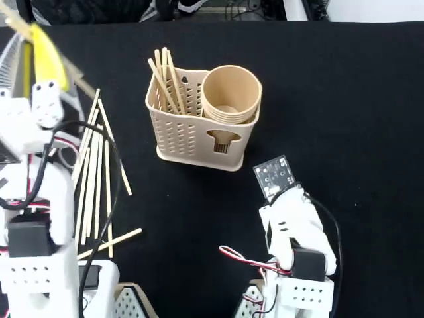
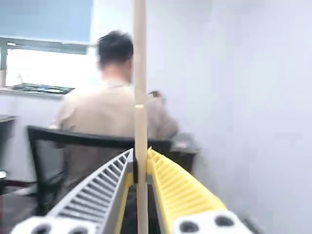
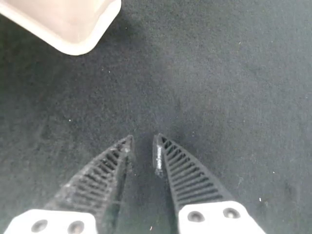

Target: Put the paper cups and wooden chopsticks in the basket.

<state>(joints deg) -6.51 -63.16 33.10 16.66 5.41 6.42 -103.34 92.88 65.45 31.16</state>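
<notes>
A cream basket stands at the table's far middle. Stacked paper cups fill its right compartment, and several wooden chopsticks lean in its left one. More loose chopsticks lie scattered on the black table by the left arm. My left gripper is raised at the far left, shut on two chopsticks that cross between its fingers. My right gripper hovers low over bare table, just short of the basket's corner. Its fingers are nearly together with nothing between them.
The right arm sits at the near right, its camera board pointing toward the basket. Black cloth covers the table. The left arm's base and cables stand beside the loose chopsticks.
</notes>
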